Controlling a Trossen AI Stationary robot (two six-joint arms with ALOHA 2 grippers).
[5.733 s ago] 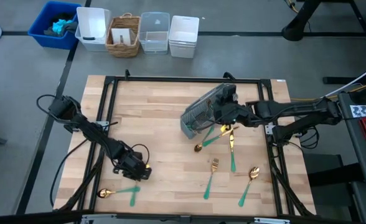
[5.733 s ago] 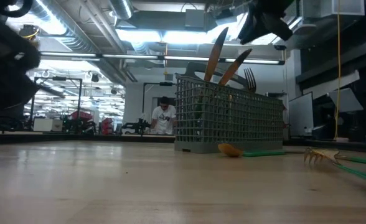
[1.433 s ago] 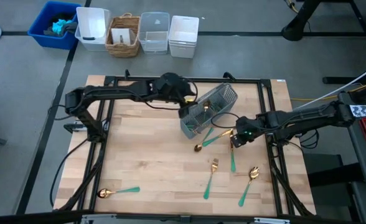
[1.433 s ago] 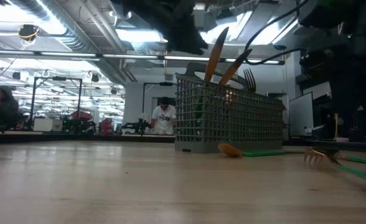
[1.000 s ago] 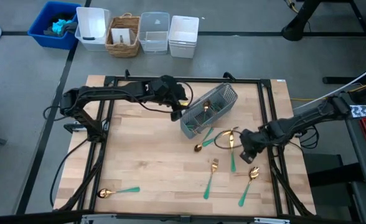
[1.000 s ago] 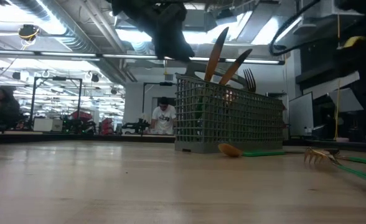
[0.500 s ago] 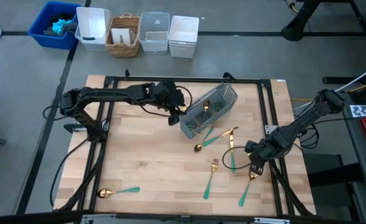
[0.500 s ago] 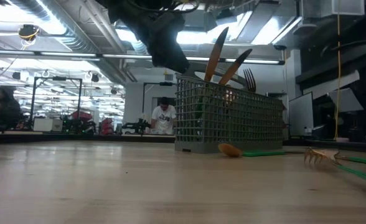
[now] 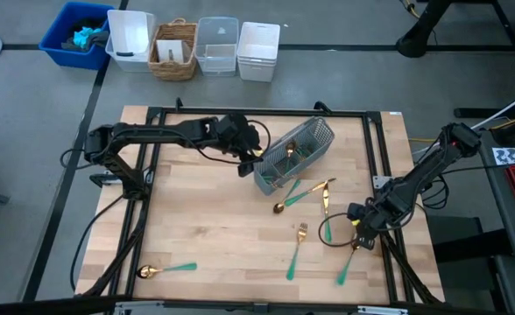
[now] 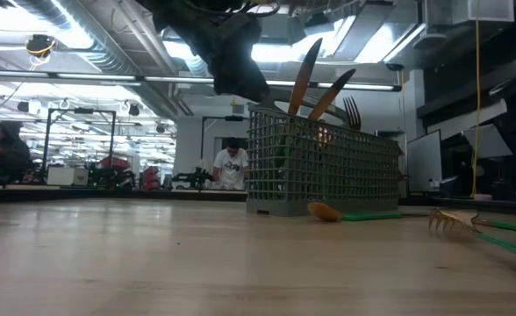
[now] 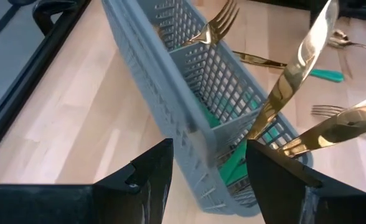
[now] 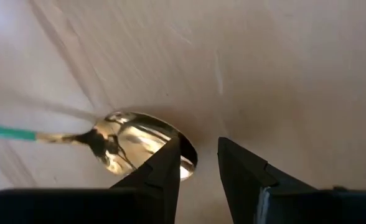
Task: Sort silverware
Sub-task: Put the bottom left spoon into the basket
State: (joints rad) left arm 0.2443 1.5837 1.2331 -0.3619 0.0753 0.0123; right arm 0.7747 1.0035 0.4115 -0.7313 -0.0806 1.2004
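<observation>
The grey wire-mesh caddy (image 9: 292,156) stands on its base on the wooden table (image 9: 205,219), with gold knives and a fork (image 11: 214,28) upright in it. My left gripper (image 11: 208,180) is open, its fingers either side of the caddy's near-left end (image 11: 217,177). Loose silverware lies flat: a spoon (image 9: 279,207), a knife (image 9: 326,206), a fork (image 9: 299,234) and a spoon at the near left (image 9: 144,272). My right gripper (image 12: 198,165) is open, low over the bowl of the near-right spoon (image 12: 136,146), whose teal handle (image 9: 343,271) points toward the near edge. My left gripper has the caddy's end wall (image 11: 217,177) between its open fingers; I cannot tell whether either finger touches the mesh. My right gripper points down at the spoon's bowl (image 12: 186,158), whose rim runs behind one finger (image 12: 164,171); whether they touch cannot be told.
A black metal frame (image 9: 152,157) borders the table. Behind the far edge stand a blue bin (image 9: 75,33), a wicker basket (image 9: 174,51) and white and clear containers (image 9: 259,48). Bare wood lies at the table's left and middle. A person (image 10: 232,167) stands far off in the room.
My right gripper has swung toward the table's near right corner and sunk, from high over the caddy to just over the near-right spoon's bowl, rolling as it went. A teal-handled piece has gone from the near left; the other loose silverware and the caddy have stayed in place.
</observation>
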